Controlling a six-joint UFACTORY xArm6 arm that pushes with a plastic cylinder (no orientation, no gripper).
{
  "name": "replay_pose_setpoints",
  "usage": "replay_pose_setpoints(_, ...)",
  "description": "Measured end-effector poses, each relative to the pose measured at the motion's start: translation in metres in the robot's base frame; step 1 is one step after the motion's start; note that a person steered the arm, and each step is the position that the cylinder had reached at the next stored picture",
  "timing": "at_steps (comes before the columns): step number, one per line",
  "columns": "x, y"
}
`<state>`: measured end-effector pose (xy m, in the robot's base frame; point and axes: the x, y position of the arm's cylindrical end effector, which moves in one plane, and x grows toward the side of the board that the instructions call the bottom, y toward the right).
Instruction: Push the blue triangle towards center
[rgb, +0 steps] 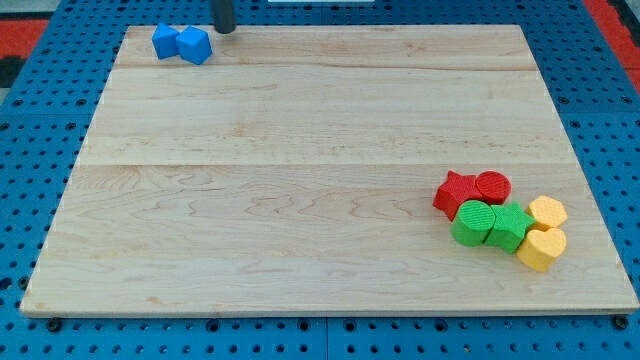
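Two blue blocks touch each other at the view's top left of the wooden board (300, 180). The left one (164, 41) looks like the blue triangle; the right one (195, 45) looks like a blue cube. My tip (225, 29) is at the board's top edge, just right of and slightly above the right blue block, with a small gap between them.
At the view's bottom right lies a tight cluster: a red star (456, 192), a red cylinder (492, 186), a green cylinder (472, 224), a green block (510, 227), a yellow hexagon (547, 212) and a yellow heart (542, 248).
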<state>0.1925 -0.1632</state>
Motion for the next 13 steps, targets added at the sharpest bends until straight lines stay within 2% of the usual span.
replay_pose_setpoints(1, 0.004, -0.059)
replay_pose_setpoints(2, 0.059, -0.063)
replay_pose_setpoints(4, 0.175, 0.046)
replay_pose_setpoints(6, 0.066, 0.009)
replay_pose_setpoints(7, 0.059, -0.086)
replay_pose_setpoints(8, 0.103, -0.128)
replay_pose_setpoints(9, 0.154, -0.070)
replay_pose_setpoints(10, 0.190, 0.039)
replay_pose_setpoints(11, 0.181, 0.019)
replay_pose_setpoints(12, 0.205, -0.040)
replay_pose_setpoints(13, 0.154, -0.116)
